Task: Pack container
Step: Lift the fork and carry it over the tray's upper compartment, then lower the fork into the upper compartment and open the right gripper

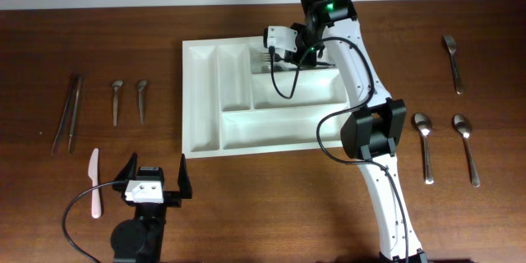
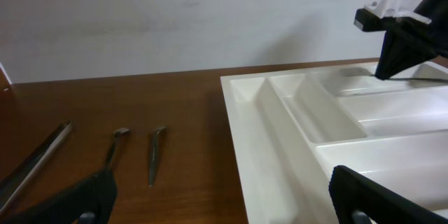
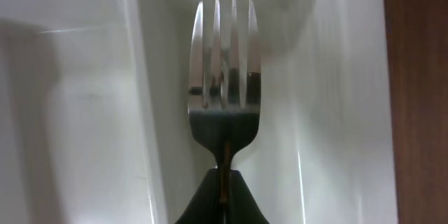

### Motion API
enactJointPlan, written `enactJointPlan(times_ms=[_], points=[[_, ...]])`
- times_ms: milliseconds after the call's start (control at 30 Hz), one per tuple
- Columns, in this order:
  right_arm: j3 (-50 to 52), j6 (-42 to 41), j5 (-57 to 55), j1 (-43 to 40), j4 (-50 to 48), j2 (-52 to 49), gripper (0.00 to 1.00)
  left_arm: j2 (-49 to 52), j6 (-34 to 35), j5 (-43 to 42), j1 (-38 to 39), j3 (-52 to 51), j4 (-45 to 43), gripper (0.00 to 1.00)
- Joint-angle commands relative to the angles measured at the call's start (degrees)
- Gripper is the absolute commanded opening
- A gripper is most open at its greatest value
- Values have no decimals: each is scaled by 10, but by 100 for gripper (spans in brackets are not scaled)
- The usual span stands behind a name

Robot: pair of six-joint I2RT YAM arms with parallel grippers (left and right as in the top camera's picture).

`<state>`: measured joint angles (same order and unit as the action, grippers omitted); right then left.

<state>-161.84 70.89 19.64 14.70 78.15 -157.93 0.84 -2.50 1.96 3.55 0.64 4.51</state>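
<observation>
From overhead, the white cutlery tray [image 1: 205,103] sits mid-table, with two narrow upright compartments on its left side and three long horizontal ones to the right. The right gripper [image 1: 283,57] is down over the top long compartment, at its left end, pinched tight on a fork [image 1: 269,56]. That fork is the one piece of cutlery within the tray's walls. Whether it touches the floor of the compartment, I cannot tell.

The left gripper [image 1: 154,179] sits near the tray's lower left corner over bare wood, its jaws spread wide and holding nothing. Left of the tray lie a pair of tongs [image 1: 67,113] and two small spoons [image 1: 116,101] [image 1: 142,99], with a pink-handled knife [image 1: 94,182] just beside the left gripper. Well to the right lie a lone fork [image 1: 453,62] and two larger spoons [image 1: 424,144] [image 1: 466,136].

Over to the left wrist camera. Its two dark fingers [image 2: 70,199] frame the bottom corners, far apart. The tray's rim [image 2: 241,126] runs up the middle and the narrow compartments open behind it. At top right the other arm's gripper hangs over the far compartment.

Now the right wrist camera, looking straight down the fork [image 3: 224,91]. Four tines point away and the neck is clamped between the closed fingertips [image 3: 203,206] at the bottom edge. White compartment walls [image 3: 140,112] rise on either side of it, and a strip of brown table [image 3: 420,77] shows beyond the right-hand wall.
</observation>
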Motion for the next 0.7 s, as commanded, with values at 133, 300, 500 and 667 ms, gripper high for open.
enactJointPlan(times_ms=[133, 300, 500, 667], points=[[6, 9, 16, -1, -7, 0, 4, -5, 3, -2, -3, -1, 2, 99], [6, 7, 16, -1, -7, 0, 4, -5, 3, -2, -3, -1, 2, 99], [6, 2, 16, -1, -12, 0, 20, -5, 3, -2, -3, -1, 2, 99], [6, -7, 15, -1, -18, 0, 50, -5, 3, -2, -3, -1, 2, 99]])
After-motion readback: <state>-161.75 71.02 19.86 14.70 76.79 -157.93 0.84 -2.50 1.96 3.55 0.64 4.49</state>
